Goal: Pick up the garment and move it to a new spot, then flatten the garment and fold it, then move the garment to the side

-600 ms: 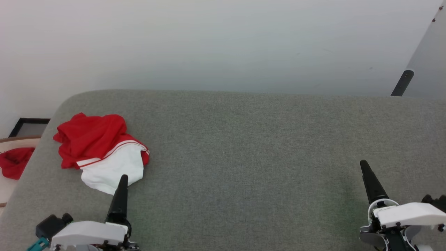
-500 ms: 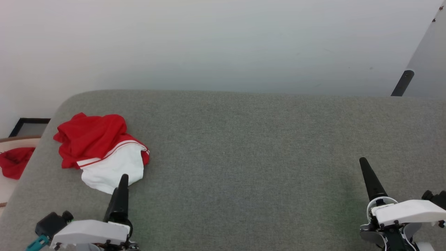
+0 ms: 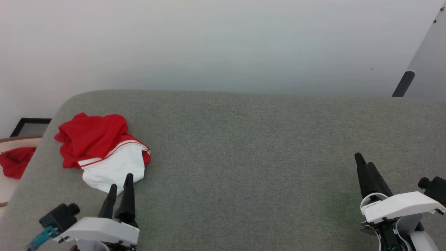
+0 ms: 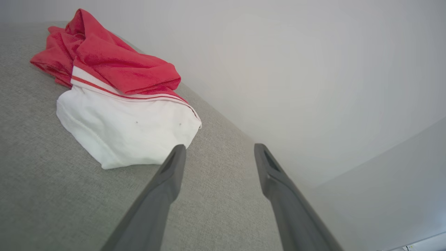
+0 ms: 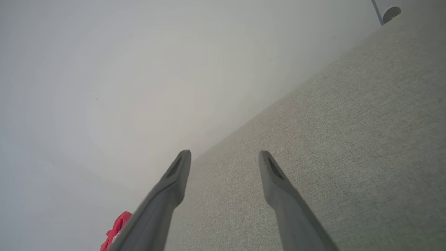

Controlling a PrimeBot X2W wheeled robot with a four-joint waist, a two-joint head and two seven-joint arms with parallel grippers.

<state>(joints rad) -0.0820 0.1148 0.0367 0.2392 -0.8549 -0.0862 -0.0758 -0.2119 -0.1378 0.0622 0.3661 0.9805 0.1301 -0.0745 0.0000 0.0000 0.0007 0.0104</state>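
Garment (image 3: 101, 146): crumpled red jersey, white panel, striped trim, on grey fabric worktop (image 3: 244, 157). Left jaws parted, empty, just beside it; right jaws likewise, well apart.

1. Red-and-white jersey (image 3: 101, 150): one.
2. Plain red cloth (image 3: 15, 162): one.
3. Grippers: two, the left gripper (image 3: 121, 181) and the right gripper (image 3: 364, 159).
4. Dark fingers (image 3: 127, 198): four, two per gripper.
5. Grey fabric surface (image 3: 244, 157): one.
6. Black post (image 3: 403, 83): one.
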